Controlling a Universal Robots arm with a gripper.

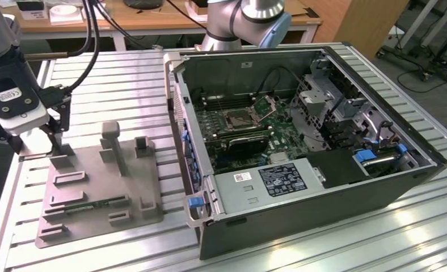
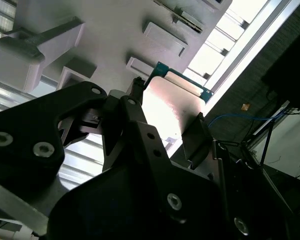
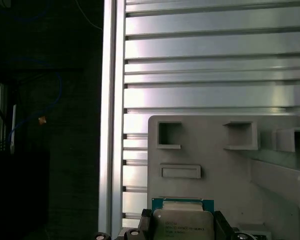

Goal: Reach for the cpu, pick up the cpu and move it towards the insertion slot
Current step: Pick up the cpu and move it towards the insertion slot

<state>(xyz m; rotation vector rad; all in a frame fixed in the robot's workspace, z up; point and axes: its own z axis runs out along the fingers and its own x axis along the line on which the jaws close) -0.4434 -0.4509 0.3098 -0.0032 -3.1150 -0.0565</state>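
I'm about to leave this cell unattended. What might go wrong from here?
1. The gripper holds the cpu above the fixture's corner. A firm hold isn't clear, so the thin chip may slip.
2. The slot lies inside the case, beside its raised bracket. The arm could clip the case wall or bracket.

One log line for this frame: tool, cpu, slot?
phase: pick up | tool: shut on cpu | cpu: above grey fixture corner | insertion slot: in open case, away from tool
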